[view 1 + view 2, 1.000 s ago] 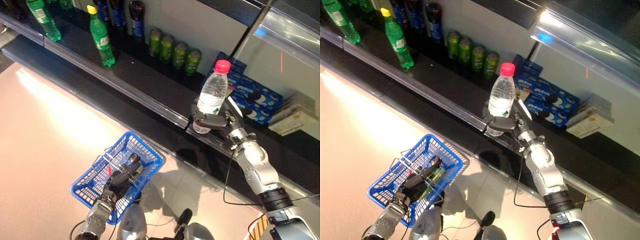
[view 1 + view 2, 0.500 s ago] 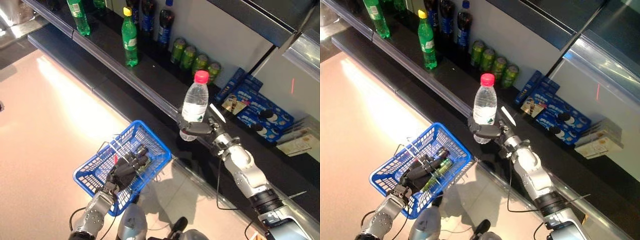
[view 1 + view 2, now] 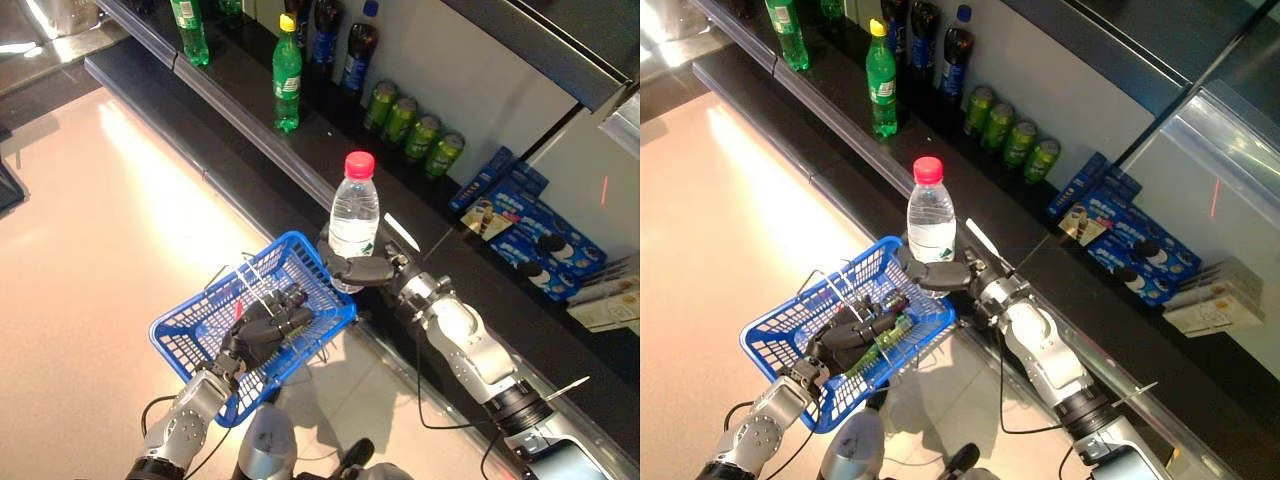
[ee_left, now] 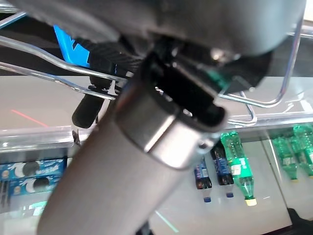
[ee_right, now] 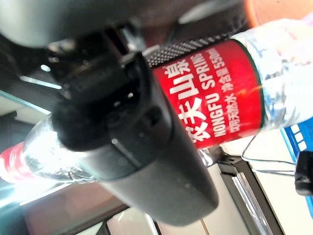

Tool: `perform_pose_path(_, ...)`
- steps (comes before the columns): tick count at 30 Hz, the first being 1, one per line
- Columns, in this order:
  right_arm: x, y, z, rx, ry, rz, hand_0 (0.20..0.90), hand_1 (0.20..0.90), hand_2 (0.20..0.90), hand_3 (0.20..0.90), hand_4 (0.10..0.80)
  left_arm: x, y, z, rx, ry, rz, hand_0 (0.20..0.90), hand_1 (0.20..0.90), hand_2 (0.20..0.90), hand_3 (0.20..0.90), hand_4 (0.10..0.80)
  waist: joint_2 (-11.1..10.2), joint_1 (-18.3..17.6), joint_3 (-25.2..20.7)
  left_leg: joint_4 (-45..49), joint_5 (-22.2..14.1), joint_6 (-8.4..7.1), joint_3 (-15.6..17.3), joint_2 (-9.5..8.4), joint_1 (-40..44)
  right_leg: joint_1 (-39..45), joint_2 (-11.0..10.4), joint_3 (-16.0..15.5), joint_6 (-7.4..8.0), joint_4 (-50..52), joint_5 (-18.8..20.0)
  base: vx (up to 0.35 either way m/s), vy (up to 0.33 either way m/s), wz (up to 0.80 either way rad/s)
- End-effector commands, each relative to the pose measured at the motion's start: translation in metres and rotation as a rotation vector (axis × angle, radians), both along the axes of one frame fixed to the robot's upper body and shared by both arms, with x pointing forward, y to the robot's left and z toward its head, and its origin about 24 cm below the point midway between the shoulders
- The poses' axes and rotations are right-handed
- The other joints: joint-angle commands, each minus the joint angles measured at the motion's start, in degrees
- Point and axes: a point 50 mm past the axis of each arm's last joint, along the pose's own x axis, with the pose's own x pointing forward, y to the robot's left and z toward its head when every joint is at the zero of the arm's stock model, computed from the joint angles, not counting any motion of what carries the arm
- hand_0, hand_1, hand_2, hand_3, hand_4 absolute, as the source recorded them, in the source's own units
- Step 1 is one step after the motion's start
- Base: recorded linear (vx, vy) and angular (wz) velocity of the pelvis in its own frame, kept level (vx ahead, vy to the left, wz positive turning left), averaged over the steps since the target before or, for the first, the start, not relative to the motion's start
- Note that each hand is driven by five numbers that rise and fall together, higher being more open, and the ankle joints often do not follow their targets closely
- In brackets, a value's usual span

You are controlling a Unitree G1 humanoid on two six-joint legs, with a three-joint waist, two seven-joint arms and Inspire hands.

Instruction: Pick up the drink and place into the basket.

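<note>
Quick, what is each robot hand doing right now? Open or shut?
Left hand: shut on the handle of the blue basket.
Right hand: shut on the water bottle, upright by the basket's far corner.

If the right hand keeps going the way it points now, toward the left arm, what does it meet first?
Most likely the blue basket: the right hand, shut on the water bottle, sits just at its far rim, bottle upright. The bottle's base looks about level with that rim, so it may clip it; depth is unclear. The left hand holds the handle.
</note>
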Motion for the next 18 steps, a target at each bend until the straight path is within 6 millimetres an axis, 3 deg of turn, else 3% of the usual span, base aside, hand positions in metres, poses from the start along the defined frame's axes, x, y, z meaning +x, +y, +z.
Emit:
perform_pose_path(1,-0.009,0.024,0.055,0.111,-0.282,0.107,0.300,0.300,0.300,0.200,0.100,0.008,-0.071,0.121,-0.301,-0.654,-0.358,0.300,0.300,0.300,0.200,0.100,2.33,0.94,-16.02,-2.88,-3.20,0.58,-0.47,-0.24,3.97,-0.17,0.77,-1.13,-0.52,2.84,-0.36,0.000,0.000,0.00)
perform_pose_path(18,-0.007,0.033,0.034,-0.107,-0.293,0.066,0.300,0.300,0.300,0.200,0.100,-0.009,-0.087,0.155,-0.360,-0.832,-0.540,0.300,0.300,0.300,0.200,0.100,2.34,2.14,-16.31,-2.88,-2.57,0.18,-2.21,-0.47,3.03,0.00,0.73,-1.76,-0.57,2.66,-0.59,0.001,0.001,0.00)
